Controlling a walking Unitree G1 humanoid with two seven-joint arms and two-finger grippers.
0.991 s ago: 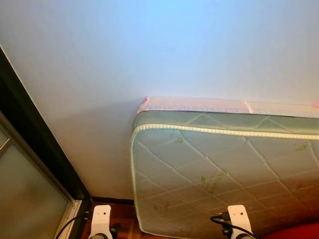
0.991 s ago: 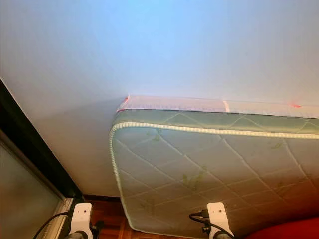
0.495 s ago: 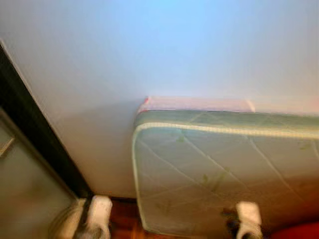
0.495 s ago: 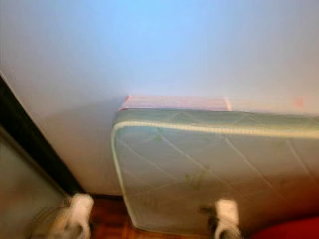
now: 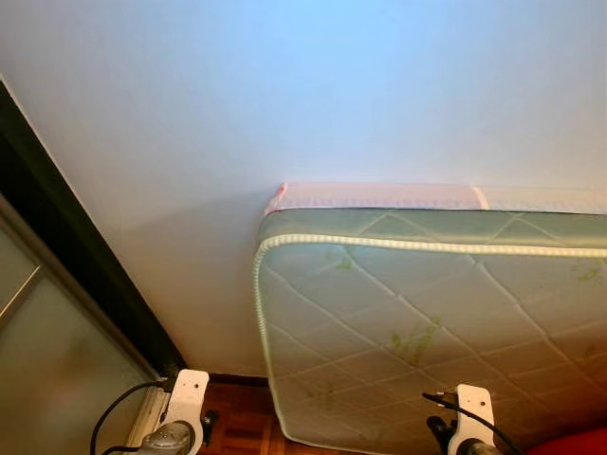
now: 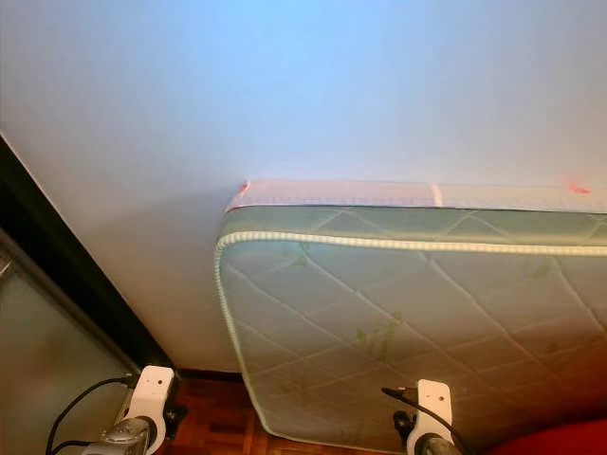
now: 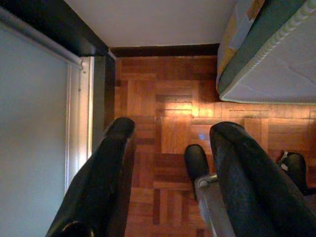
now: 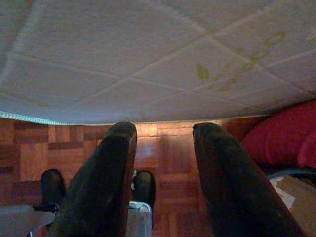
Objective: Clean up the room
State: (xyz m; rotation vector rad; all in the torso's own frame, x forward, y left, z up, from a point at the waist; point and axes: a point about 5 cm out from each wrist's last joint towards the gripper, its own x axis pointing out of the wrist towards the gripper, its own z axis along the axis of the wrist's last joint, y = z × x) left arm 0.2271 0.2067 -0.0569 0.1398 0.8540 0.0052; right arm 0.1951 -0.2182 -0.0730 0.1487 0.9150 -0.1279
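Observation:
A pale green quilted mattress (image 5: 417, 322) stands on its edge against the white wall (image 5: 285, 95), its corner reaching down to the parquet floor (image 7: 168, 108). My left gripper (image 7: 170, 131) hangs open over the bare parquet beside the mattress corner (image 7: 266, 64), with nothing between its fingers. My right gripper (image 8: 163, 131) is open too, pointing down at the floor right below the mattress face (image 8: 148, 54), empty. In the eye views both white wrists sit at the bottom edge, the left wrist (image 5: 185, 403) and the right wrist (image 5: 469, 412).
A dark door frame (image 5: 76, 256) with a frosted sliding panel (image 5: 47, 370) runs along my left. Something red (image 8: 281, 138) lies in front of the mattress at my right, with a cardboard piece (image 8: 296, 195) by it. My own black feet (image 7: 196, 163) stand on the parquet.
The head camera has swung slightly left and steadied after a blur, so the mattress sits a little further right. Both wrists stay low at the picture's bottom.

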